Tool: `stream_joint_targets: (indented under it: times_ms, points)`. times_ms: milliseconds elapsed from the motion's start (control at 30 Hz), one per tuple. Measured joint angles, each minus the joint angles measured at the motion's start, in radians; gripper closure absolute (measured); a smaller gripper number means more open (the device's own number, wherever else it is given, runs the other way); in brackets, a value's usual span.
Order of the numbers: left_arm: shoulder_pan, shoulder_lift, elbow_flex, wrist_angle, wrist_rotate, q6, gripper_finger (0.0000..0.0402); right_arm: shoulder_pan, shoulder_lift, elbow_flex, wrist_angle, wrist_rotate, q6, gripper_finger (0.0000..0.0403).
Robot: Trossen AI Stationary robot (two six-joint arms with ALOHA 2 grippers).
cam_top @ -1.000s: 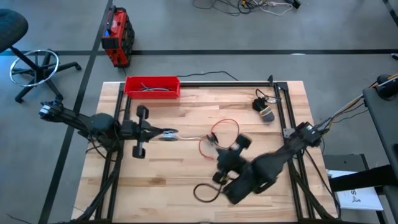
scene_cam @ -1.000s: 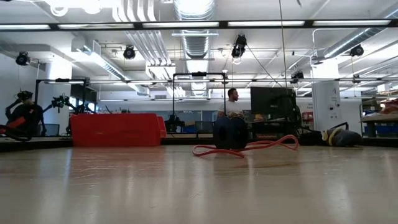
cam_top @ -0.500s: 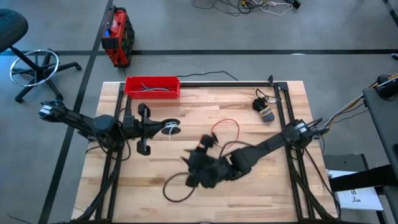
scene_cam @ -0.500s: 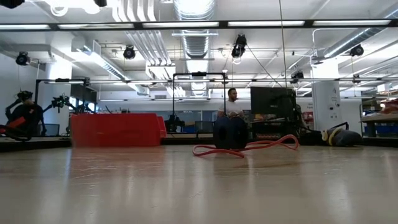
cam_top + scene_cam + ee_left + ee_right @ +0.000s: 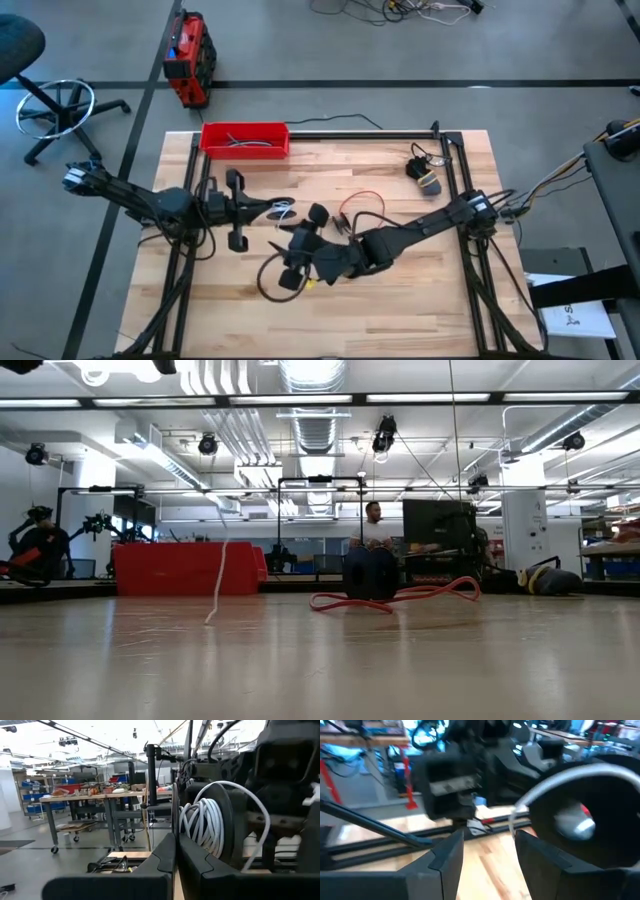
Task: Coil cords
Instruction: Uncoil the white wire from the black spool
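You see the left gripper reaching from the left side of the wooden table toward the middle. Its own wrist camera shows the two dark fingers pressed together, almost touching, and just past them a bundle of white cord wound in several turns against a dark round piece. In the high view this white cord sits right at the tip of that gripper, so the fingers are closed on it. In the low view a white strand hangs down to the table surface in front of the red tray.

The right gripper comes from the right side and is held well above the middle of the table, just beside the left one. Its fingers stand apart with bare wood visible between them — nothing is seen held.

The red cord lies on the table to the right of the centre, in a loose loop, partly hidden under the right arm. In the low view it rests flat in a wavy line.

The red tray stands at the far left edge of the table — a person sits in the room behind
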Motion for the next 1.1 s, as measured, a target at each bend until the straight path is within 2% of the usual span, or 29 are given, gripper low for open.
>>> stream_joint_targets:
  times_ms: [100, 267, 400, 567, 733, 867, 967, 1100]
  points:
    - [0.000, 0.010, 0.000, -0.001, -0.003, 0.010, 0.0401, 0.003, 0.000, 0.003, 0.025, -0.023, -0.009, 0.0234]
    - [0.000, 0.031, 0.000, -0.025, -0.067, 0.050, 0.0401, 0.002, 0.000, 0.047, 0.021, -0.030, -0.042, 0.0264]
    - [0.000, 0.038, 0.000, -0.029, -0.099, 0.055, 0.0401, 0.010, -0.006, 0.111, -0.043, -0.029, -0.079, 0.0314]
    - [0.000, 0.033, 0.000, -0.034, -0.105, 0.055, 0.0401, 0.010, -0.026, 0.215, -0.266, -0.026, -0.059, 0.0393]
    - [0.000, 0.029, 0.000, -0.039, -0.105, 0.047, 0.0401, 0.009, -0.043, 0.295, -0.622, 0.117, 0.088, 0.0392]
    - [0.000, 0.011, 0.011, -0.028, -0.104, -0.071, 0.0401, 0.009, -0.037, 0.290, -0.859, 0.085, 0.282, 0.0401]
    - [0.000, -0.004, 0.015, -0.019, -0.102, -0.131, 0.0401, 0.009, -0.016, 0.231, -0.858, -0.014, 0.342, 0.0400]
    - [0.001, -0.009, 0.015, -0.013, -0.095, -0.232, 0.0401, 0.009, 0.041, 0.130, -0.680, -0.096, 0.320, 0.0401]
